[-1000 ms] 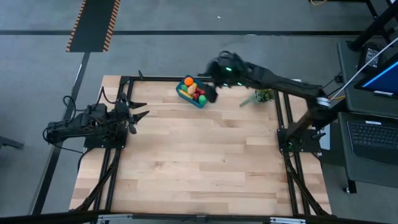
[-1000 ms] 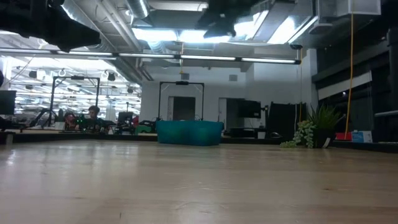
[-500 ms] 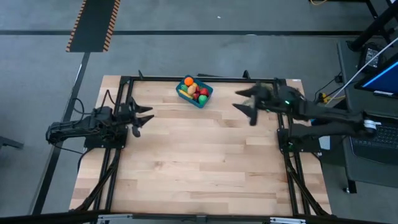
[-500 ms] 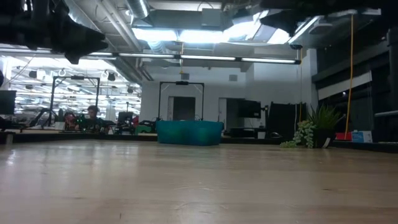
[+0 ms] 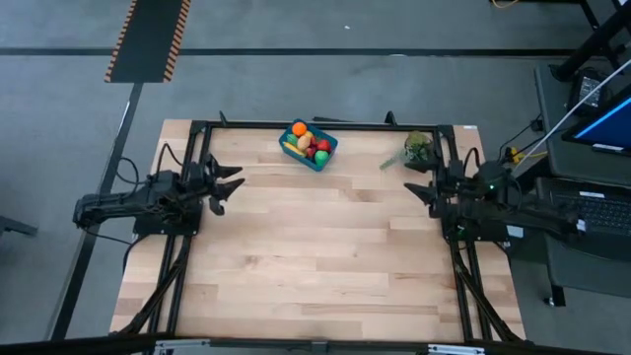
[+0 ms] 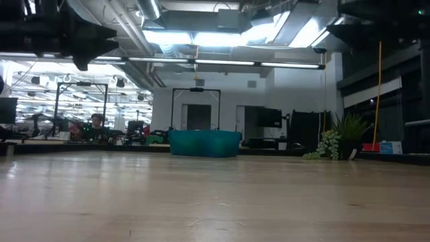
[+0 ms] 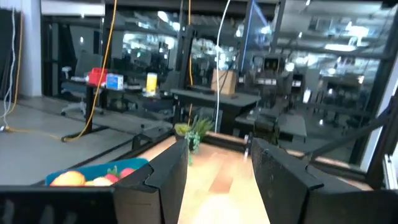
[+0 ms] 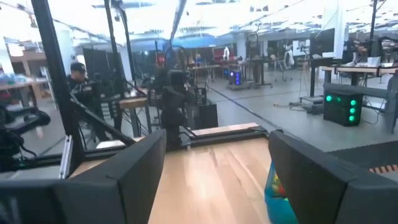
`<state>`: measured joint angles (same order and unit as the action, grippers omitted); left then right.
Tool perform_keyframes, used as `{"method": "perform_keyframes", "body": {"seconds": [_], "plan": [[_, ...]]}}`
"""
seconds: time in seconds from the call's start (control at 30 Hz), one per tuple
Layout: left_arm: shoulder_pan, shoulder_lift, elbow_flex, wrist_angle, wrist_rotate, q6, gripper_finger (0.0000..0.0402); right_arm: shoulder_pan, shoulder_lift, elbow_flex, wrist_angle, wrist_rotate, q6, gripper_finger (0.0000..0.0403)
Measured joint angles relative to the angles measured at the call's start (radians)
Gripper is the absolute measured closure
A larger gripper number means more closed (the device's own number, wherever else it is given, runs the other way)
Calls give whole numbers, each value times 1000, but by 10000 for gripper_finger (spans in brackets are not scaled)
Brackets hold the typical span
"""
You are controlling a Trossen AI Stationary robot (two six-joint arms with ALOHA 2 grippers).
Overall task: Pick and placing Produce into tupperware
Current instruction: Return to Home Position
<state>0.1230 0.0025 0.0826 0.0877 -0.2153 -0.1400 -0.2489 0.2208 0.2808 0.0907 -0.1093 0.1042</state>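
Produce [image 5: 308, 143] sits piled in your blue container [image 5: 315, 165], far edge of table. Left gripper [image 5: 233, 181] hangs far left, right gripper [image 5: 415, 177] far right; both sets of fingers spread, holding nothing.

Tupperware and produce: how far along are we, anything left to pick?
Done: the produce lies in the blue tupperware; the high view shows none loose on the table, only the plant sprig. In hand: nothing; the left gripper and right gripper are open at their table sides. Left: no picking that I can see.
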Motion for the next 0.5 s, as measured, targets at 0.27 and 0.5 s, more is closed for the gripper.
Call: {"method": "perform_keyframes", "body": {"seconds": [0.27,0.5], "plan": [[-13,0,-75,90,64,16,231,0,-152,-107,-14,-124,22,114],[-38,0,-75,70,139,64,231,0,-167,-126,-8,-264,14,114]]}}
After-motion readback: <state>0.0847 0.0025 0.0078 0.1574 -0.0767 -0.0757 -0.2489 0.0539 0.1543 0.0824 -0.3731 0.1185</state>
